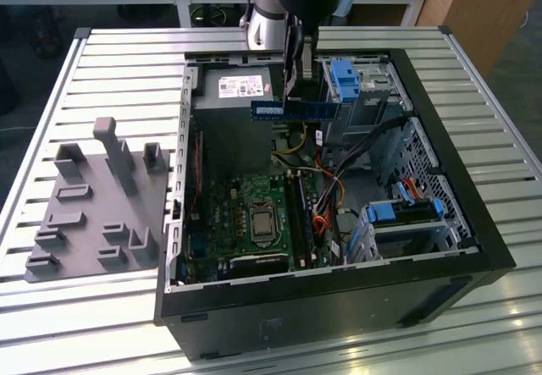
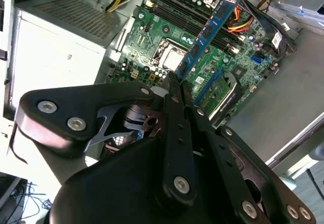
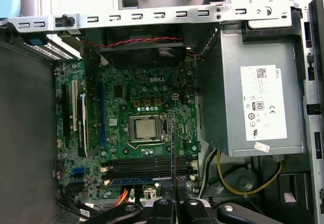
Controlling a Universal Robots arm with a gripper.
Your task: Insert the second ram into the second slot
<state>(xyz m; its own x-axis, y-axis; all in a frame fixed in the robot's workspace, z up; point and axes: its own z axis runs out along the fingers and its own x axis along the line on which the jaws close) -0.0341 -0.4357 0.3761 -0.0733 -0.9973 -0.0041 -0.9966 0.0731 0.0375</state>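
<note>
The second ram, a long blue board with dark chips, hangs level in the air over the far part of the open computer case. My gripper is shut on its upper edge, about the middle of its length. In the second wrist view the ram sticks out from the closed fingertips of my gripper, above the motherboard. It shows edge-on in the first wrist view, where the ram crosses over the row of dark memory slots. These slots lie beside the processor socket, well below the stick.
A grey power supply fills the case's far corner, with yellow cables beside it. Light-blue drive brackets and a drive cage stand at the exterior view's right. A grey fixture plate with upright posts lies left of the case.
</note>
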